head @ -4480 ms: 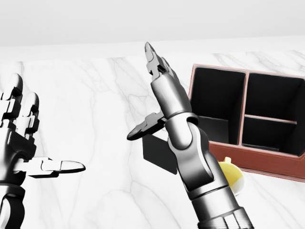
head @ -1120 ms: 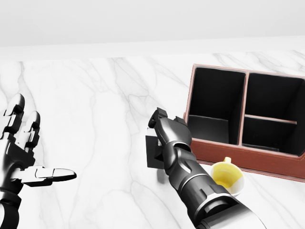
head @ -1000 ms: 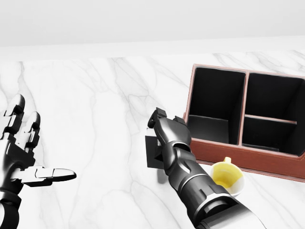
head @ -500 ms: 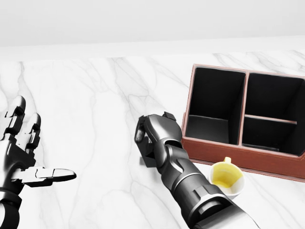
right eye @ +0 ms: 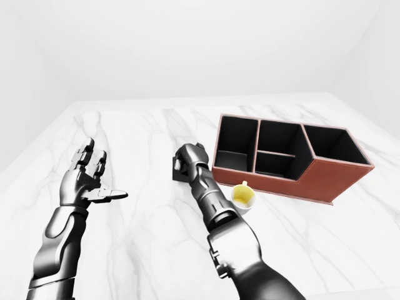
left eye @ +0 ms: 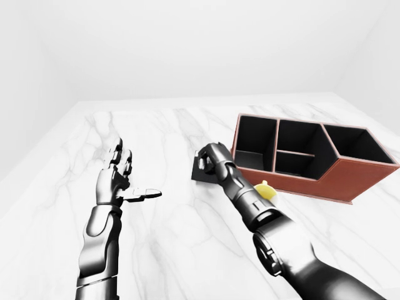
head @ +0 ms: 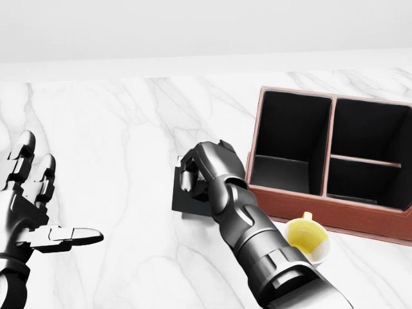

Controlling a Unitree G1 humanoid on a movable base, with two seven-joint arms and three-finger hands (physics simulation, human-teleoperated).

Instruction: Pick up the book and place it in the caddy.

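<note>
Black book [head: 182, 195] under curled R-hand fingers [head: 190, 172].

Glossy white marble table [head: 116, 129], matte black book [head: 183, 196], shiny metal-looking right hand [head: 203, 168], leathery reddish-brown caddy [head: 335, 212].

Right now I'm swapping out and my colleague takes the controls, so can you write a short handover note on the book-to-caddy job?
Right robot hand: fingers curled round the thin black book, which still lies on the white marble table, left of the caddy in the head view.
Left robot hand: open, empty, held up at the far left.
Reddish-brown leather caddy with black compartments: stands at right, nothing visibly placed in it. A small white cup with a yellow inside sits against its near wall, beside the right arm.
Done: grip on the book.
Left: lift it, carry it right, lower it into a compartment, mind the cup.
</note>
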